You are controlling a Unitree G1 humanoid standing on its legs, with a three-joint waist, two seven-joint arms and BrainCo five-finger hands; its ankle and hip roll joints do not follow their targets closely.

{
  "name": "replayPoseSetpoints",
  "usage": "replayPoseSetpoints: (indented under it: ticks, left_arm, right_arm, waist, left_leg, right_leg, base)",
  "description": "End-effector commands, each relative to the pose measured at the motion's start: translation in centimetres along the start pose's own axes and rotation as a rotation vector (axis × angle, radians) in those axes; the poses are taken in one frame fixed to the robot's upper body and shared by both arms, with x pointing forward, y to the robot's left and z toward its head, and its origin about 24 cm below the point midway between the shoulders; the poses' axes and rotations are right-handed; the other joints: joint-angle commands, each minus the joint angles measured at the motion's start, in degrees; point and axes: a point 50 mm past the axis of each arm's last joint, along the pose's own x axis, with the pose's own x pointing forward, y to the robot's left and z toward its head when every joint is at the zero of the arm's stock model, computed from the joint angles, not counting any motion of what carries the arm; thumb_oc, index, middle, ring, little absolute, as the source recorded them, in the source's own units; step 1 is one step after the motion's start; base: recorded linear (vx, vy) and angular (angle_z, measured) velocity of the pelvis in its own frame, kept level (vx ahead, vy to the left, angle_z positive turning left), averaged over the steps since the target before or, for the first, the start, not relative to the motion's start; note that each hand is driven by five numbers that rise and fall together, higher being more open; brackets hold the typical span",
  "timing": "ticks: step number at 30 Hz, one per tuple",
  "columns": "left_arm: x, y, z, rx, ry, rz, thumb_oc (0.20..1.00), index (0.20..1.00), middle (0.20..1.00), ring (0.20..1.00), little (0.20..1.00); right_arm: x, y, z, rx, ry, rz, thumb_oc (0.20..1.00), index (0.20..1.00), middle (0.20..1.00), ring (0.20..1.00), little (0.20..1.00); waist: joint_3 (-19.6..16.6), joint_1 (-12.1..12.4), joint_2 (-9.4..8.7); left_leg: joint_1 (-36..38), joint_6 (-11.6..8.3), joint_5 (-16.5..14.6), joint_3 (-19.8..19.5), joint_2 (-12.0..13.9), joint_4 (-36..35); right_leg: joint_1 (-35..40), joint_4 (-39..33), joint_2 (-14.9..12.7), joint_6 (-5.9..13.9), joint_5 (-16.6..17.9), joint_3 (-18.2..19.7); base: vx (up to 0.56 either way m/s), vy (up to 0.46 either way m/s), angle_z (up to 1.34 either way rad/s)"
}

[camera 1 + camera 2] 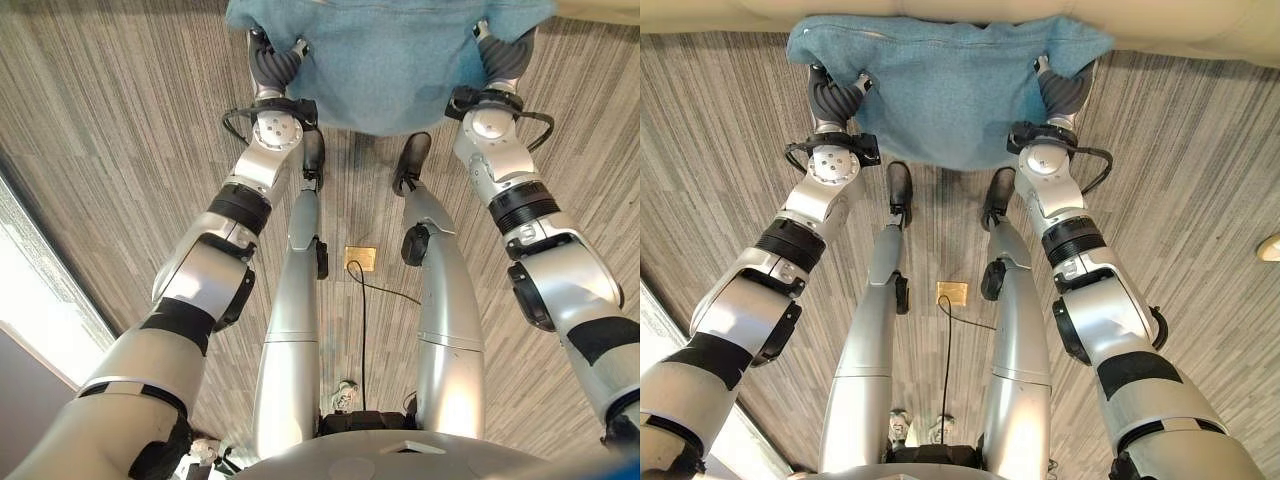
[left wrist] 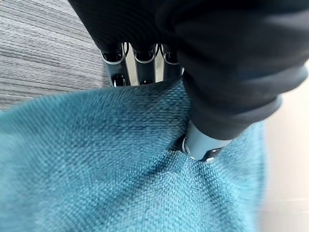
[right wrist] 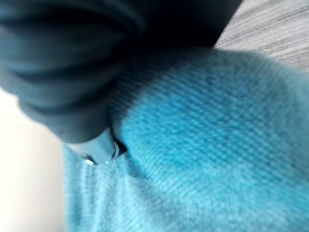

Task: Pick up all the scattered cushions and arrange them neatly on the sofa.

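Note:
A teal cushion (image 1: 950,90) hangs between both hands above the grey striped floor, its far edge against the cream sofa (image 1: 1200,25). My left hand (image 1: 835,95) grips the cushion's left side. In the left wrist view the fingers (image 2: 140,67) go under the cushion (image 2: 96,169) and the thumb presses into the top. My right hand (image 1: 1065,90) grips the right side. Its wrist view has the thumb (image 3: 96,147) dug into the fabric (image 3: 217,145), with the other fingers hidden behind it.
A small brass plate (image 1: 952,292) is set in the floor below the cushion. A bright window strip (image 1: 30,290) runs along the left. A pale round object (image 1: 1270,247) sits at the right edge.

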Motion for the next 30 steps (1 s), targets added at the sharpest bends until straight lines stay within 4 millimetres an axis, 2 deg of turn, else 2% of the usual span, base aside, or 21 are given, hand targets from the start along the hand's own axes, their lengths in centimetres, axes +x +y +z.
replayPoseSetpoints:
  ticks: [1,3,4,5,8,10,12,15,19,23,28,30]
  left_arm:
    - [-2.1,-2.4,1.3,-0.157,-0.132,-0.096,0.200,0.200,0.200,0.200,0.200]
    - [-4.0,-1.9,-0.3,-0.165,-0.122,-0.121,0.200,0.200,0.200,0.200,0.200]
    - [-5.3,-1.8,-1.1,-0.158,-0.121,-0.150,0.200,0.200,0.200,0.200,0.200]
    - [-5.8,-1.8,-1.3,-0.156,-0.124,-0.164,0.200,0.200,0.200,0.200,0.200]
    - [-9.0,-0.9,-3.3,-0.171,-0.089,-0.212,0.200,0.200,0.200,0.200,0.200]
    - [-10.4,-0.2,-4.2,-0.173,-0.066,-0.226,0.200,0.200,0.200,0.200,0.200]
    - [-12.3,1.0,-5.8,-0.143,-0.021,-0.246,0.200,0.200,0.200,0.200,0.200]
    - [-15.4,4.7,-8.7,-0.053,0.080,-0.221,0.200,0.200,0.200,0.200,0.200]
    - [-17.5,7.2,-10.3,-0.044,0.175,-0.168,0.200,0.200,0.200,0.200,0.200]
    - [-18.9,8.9,-11.4,-0.021,0.249,-0.134,0.200,0.200,0.200,0.200,0.200]
    - [-19.2,9.0,-11.4,0.014,0.241,-0.158,0.200,0.200,0.200,0.200,0.200]
    - [-19.1,8.5,-11.1,0.008,0.223,-0.177,0.200,0.200,0.200,0.200,0.200]
  right_arm:
    - [-2.9,2.9,1.2,0.139,-0.138,0.141,0.200,0.200,0.200,0.200,0.200]
    - [-4.4,1.8,-0.3,0.124,-0.144,0.171,0.200,0.200,0.200,0.200,0.200]
    - [-5.5,1.0,-1.3,0.109,-0.140,0.195,0.200,0.200,0.200,0.200,0.200]
    - [-5.9,0.7,-1.7,0.108,-0.139,0.204,0.200,0.200,0.200,0.200,0.200]
    - [-8.9,-1.5,-4.3,0.101,-0.089,0.239,0.200,0.200,0.200,0.200,0.200]
    - [-10.4,-2.5,-5.4,0.091,-0.058,0.252,0.200,0.200,0.200,0.200,0.200]
    - [-12.4,-3.9,-6.8,0.066,-0.012,0.272,0.200,0.200,0.200,0.200,0.200]
    - [-14.8,-6.8,-8.5,-0.063,0.033,0.302,0.200,0.200,0.200,0.200,0.200]
    - [-15.8,-8.7,-9.3,-0.134,0.074,0.291,0.200,0.200,0.200,0.200,0.200]
    - [-16.9,-9.7,-10.0,-0.171,0.116,0.317,0.200,0.200,0.200,0.200,0.200]
    - [-17.0,-10.5,-10.0,-0.192,0.115,0.307,0.200,0.200,0.200,0.200,0.200]
    - [-16.7,-10.9,-9.7,-0.196,0.102,0.281,0.200,0.200,0.200,0.200,0.200]
  waist:
    - [-9.87,-1.13,0.71]
    - [-8.98,-0.99,1.00]
    - [-8.02,-1.06,0.88]
    - [-7.96,-1.07,0.84]
    - [-8.77,-0.98,0.48]
    - [-9.47,-0.80,0.50]
    - [-11.42,-0.52,0.55]
    - [-15.60,-0.17,1.27]
    - [-19.12,0.42,1.30]
    - [-21.24,1.47,0.21]
    - [-21.56,1.62,-0.39]
    - [-21.46,1.22,-0.59]
  left_leg:
    - [0.45,-1.77,-10.38,-2.66,-0.09,4.72]
    - [7.09,-1.99,-10.32,-2.89,-0.30,3.66]
    - [10.63,-1.85,-8.91,-2.56,-0.60,3.03]
    - [12.48,-1.88,-8.97,-2.67,-0.69,2.72]
    - [23.06,-1.99,-9.54,-2.45,-0.45,0.47]
    - [28.33,-2.10,-9.54,-2.48,-0.30,-1.20]
    - [35.18,-2.17,-9.38,-2.22,0.26,-4.36]
    - [46.65,-2.85,-8.88,-1.42,1.69,-8.82]
    - [53.00,-3.45,-9.27,-1.15,2.80,-9.60]
    - [56.68,-2.62,-11.70,-1.66,2.77,-7.60]
    - [57.19,-2.19,-13.00,-0.18,1.88,-5.76]
    - [55.76,-2.22,-12.88,2.88,1.69,-4.35]
  right_leg:
    - [6.03,-8.65,0.97,9.26,0.13,1.42]
    - [12.22,-9.28,0.61,9.14,0.12,0.69]
    - [15.88,-10.65,0.12,8.62,1.84,-0.30]
    - [17.82,-11.24,0.19,8.56,1.78,-0.54]
    - [29.44,-14.90,0.72,8.34,1.33,-1.97]
    - [35.35,-17.26,1.24,8.43,1.31,-2.45]
    - [43.05,-20.58,1.90,8.51,1.13,-3.14]
    - [56.18,-24.85,3.40,8.54,-0.38,-3.81]
    - [64.44,-27.74,4.69,7.90,-2.09,-4.96]
    - [70.53,-30.38,5.26,7.57,-2.69,-5.21]
    - [72.75,-31.05,4.53,7.95,-2.67,-6.50]
    - [72.65,-30.72,3.70,8.17,-2.63,-8.17]
  base:
    - [-0.01,-0.011,0.05]
    - [-0.07,-0.033,0.06]
    - [-0.12,-0.030,0.05]
    - [-0.10,-0.029,0.09]
    - [0.04,-0.044,0.09]
    - [0.11,-0.035,0.02]
    - [0.18,-0.054,-0.09]
    - [0.21,-0.081,0.09]
    - [0.12,-0.115,0.23]
    - [0.10,-0.068,0.16]
    - [0.03,0.024,0.01]
    - [-0.03,0.068,0.16]
